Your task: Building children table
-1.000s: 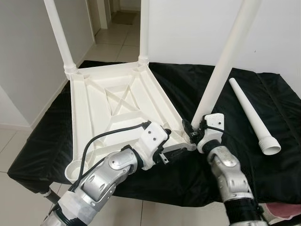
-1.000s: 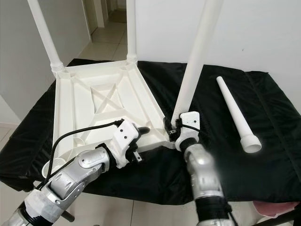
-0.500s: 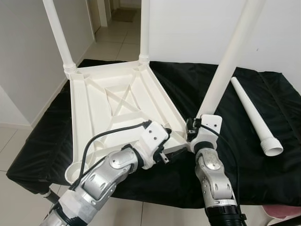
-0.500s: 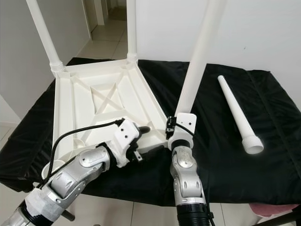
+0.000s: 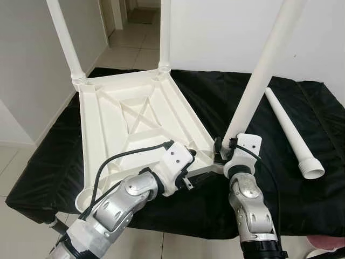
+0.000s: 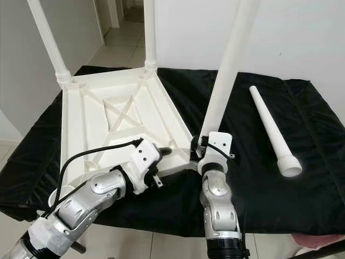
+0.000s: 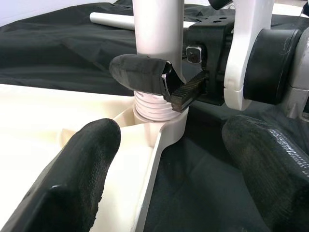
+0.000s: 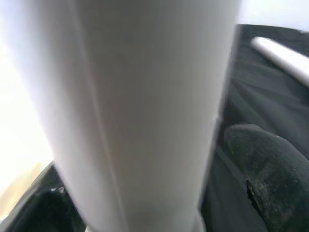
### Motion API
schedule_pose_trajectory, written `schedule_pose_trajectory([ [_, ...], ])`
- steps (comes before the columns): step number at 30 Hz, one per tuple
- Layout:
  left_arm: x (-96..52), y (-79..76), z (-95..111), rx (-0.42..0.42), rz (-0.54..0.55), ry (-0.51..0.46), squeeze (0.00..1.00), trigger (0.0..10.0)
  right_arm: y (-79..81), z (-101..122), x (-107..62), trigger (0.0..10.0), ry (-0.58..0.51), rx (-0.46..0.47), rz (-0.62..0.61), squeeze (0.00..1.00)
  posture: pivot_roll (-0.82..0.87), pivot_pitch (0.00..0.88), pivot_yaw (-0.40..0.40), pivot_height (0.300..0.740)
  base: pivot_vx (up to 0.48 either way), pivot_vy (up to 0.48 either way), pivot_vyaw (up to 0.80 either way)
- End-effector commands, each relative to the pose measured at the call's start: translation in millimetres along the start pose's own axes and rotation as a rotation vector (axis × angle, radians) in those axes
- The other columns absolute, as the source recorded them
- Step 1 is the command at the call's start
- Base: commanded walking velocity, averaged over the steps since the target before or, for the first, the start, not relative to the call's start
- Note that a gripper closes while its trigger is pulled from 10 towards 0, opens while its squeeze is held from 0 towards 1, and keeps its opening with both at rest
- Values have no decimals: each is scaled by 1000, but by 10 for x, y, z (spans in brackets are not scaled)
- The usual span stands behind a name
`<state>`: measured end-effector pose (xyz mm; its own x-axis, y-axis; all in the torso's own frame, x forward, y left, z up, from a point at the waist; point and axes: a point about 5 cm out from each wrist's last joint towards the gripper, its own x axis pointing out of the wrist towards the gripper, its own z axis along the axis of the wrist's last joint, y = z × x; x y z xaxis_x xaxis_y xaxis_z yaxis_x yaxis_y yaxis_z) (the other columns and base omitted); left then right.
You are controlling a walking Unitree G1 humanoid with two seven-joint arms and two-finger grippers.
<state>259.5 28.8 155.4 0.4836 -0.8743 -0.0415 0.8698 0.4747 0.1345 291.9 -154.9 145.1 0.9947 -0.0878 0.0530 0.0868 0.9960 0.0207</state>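
Looking down from the head camera, I have both arms low at the near edge of the black cloth [image 5: 269, 102] that covers the work surface. My left gripper [image 5: 190, 179] sits at the near right corner of the upturned white tabletop [image 5: 124, 127], and through its wrist camera I see its two black fingers [image 7: 82, 164] spread wide apart, one over the white underside, the other over the dark cloth, holding nothing.

Just beside it, my right gripper [image 5: 220, 152] is clamped on the base of a white leg [image 5: 257, 75]. The left wrist view shows one padded fingertip [image 7: 140, 71] pressed against the tube right above its ribbed threaded end, which sits in the corner socket. That leg rises at a tilt, leaning away to the right and out of the top of the picture.

Beyond the grippers, the tabletop lies upside down, its crossed ribs showing. At its two far corners stand two more legs, the far left leg [image 5: 64, 40] and the far right leg [image 5: 164, 32], both upright in their sockets.

Off to the right, well apart from the tabletop, a loose leg [image 5: 291, 135] lies flat on the cloth, its wide open end toward me.
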Motion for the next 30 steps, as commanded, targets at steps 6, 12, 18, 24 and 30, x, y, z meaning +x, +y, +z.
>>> schedule_pose_trajectory([
  [6,-35,-113,-18,8,-164,7,0,10000,-100,-25,95,10000,15,-74,351,0,-102,0,18,740,0,0,0],
  [12,-37,-130,-43,4,-171,14,0,10000,-213,-41,209,10000,30,-166,547,0,-100,0,22,740,0,0,0],
  [18,-30,-107,-29,9,-161,11,0,10000,-214,-42,262,9451,35,-192,616,0,-93,2,26,740,0,0,0],
  [24,-44,-72,-21,18,-156,16,0,10000,-221,-51,356,0,37,-236,682,0,-86,4,25,740,0,0,0],
  [30,-52,-43,-16,24,-148,18,0,10000,-256,-78,387,0,48,-242,678,0,-83,3,23,740,0,0,0],
])
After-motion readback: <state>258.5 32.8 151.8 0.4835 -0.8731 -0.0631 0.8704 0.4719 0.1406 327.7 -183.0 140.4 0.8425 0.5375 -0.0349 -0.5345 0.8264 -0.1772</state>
